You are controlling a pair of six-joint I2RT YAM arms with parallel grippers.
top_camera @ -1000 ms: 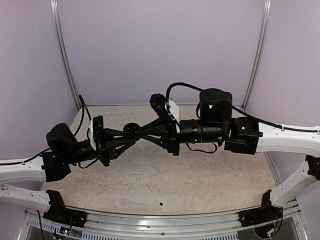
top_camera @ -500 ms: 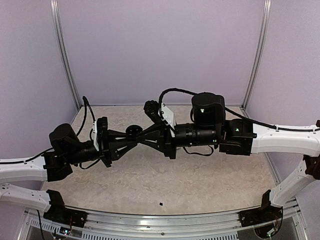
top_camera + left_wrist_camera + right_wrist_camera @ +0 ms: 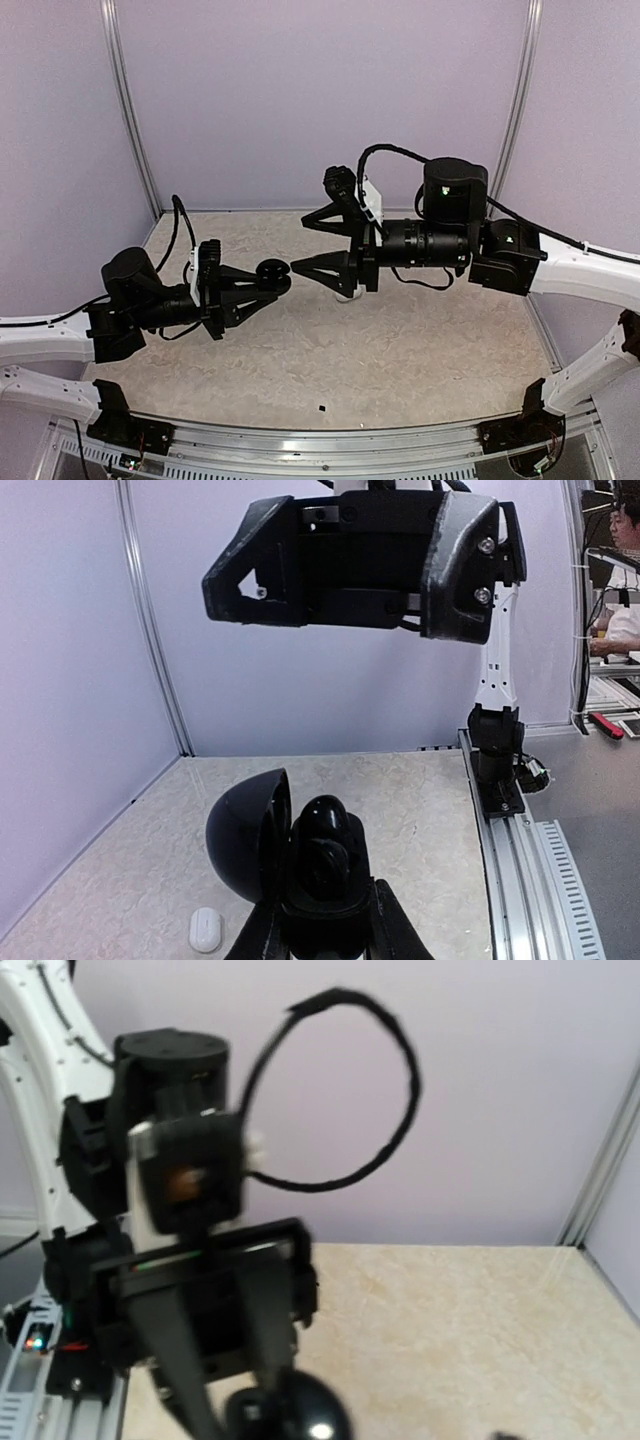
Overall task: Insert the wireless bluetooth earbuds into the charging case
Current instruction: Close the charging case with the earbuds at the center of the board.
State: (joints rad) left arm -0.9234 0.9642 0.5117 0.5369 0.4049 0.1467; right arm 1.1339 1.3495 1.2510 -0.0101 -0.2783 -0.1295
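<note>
Overhead rear view; wrist views face-to-face

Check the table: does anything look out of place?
A tiny black speck lies stray near the table's front edge. A white oval piece lies loose, while the left gripper holds a black hinged shell.

Robotics lab cell, plain lilac walls, aluminium rail (arm base bolted on), speckled tabletop
</note>
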